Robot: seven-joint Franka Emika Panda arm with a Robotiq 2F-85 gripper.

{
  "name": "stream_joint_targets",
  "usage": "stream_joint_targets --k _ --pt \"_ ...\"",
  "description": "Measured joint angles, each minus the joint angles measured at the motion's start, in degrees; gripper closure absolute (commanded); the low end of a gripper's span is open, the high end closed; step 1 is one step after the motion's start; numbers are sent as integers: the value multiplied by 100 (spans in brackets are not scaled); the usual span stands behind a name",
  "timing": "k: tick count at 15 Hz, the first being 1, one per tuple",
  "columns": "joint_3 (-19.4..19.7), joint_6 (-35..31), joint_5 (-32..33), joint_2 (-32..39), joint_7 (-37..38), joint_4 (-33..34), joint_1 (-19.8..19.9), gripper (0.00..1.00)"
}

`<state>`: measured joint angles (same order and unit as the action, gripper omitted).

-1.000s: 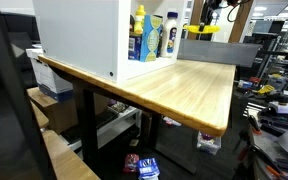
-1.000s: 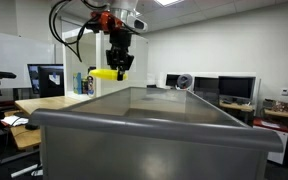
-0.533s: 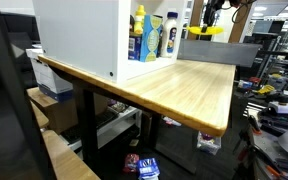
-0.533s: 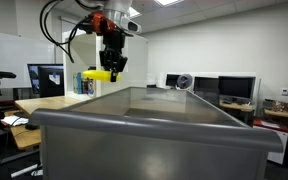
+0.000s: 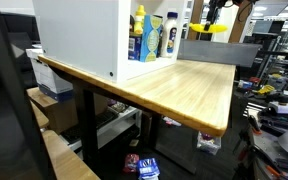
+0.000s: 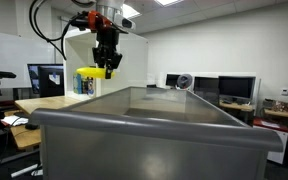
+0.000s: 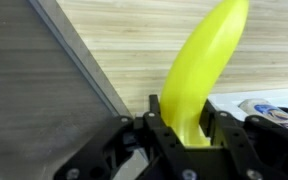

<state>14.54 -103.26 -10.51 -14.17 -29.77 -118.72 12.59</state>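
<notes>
Banana (image 7: pixel 199 70), bright yellow and curved, rises from the lower middle to the upper right of the wrist view, clamped at its lower end by the robot's gripper (image 7: pixel 189 128), whose black fingers (image 7: pixel 156 122) press against it on both sides. Beneath the fruit in that view lies pale wood grain, with a grey panel (image 7: pixel 34 90) slanting across the left side. In an exterior view the gripper (image 6: pixel 106 68) hangs in the upper left of the frame with the banana (image 6: pixel 88 73) jutting sideways to the left of it, in the air above and beyond the far left corner of a large grey bin (image 6: pixel 144 118) that fills the foreground. In an exterior view from across the room, the banana (image 5: pixel 201 30) shows near the top right under the gripper (image 5: pixel 212 19), past the far end of a wooden table (image 5: pixel 179 90), just right of a white cabinet (image 5: pixel 79 35) that holds bottles (image 5: pixel 140 35).
</notes>
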Motion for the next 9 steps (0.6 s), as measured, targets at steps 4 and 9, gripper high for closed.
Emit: stream_joint_targets --k 4,9 --pt "-45 0 32 -167 -281 -114 -288 85" --pt "-79 18 119 -264 -664 -221 -570 85"
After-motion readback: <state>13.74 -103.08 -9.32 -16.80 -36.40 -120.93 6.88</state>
